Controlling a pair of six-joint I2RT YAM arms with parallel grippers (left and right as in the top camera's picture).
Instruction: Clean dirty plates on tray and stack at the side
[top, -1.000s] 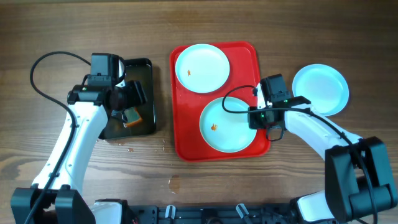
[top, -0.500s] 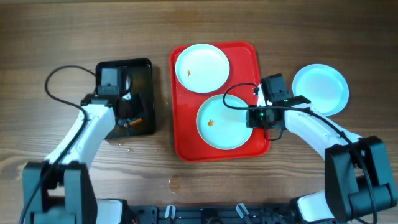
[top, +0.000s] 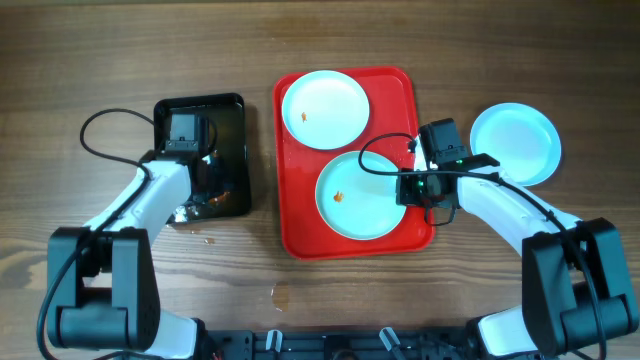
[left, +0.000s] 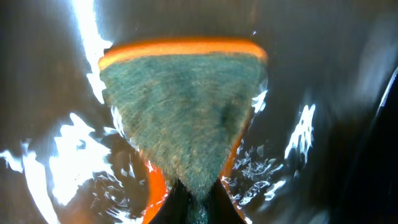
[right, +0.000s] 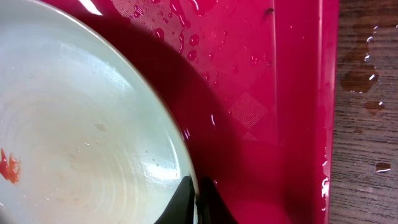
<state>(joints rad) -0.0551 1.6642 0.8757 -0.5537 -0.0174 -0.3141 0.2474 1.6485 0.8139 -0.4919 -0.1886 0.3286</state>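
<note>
Left gripper (left: 198, 205) is pinched tight on the sponge (left: 183, 112), dunked in the black tray (top: 232, 110). My right gripper (right: 194, 202) is closed on the rim of the near plate (top: 368, 208) on the red tray (top: 295, 215). It and the far plate (top: 324, 110) show orange smudges; I judge only the side plate (top: 515, 143) done.

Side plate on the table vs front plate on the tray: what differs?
The front plate lies on the red tray; the side plate lies on the wooden table. The front plate has an orange smudge; the side plate shows none. The right gripper pinches the front plate's rim; the side plate is free. Both are round and pale.
</note>
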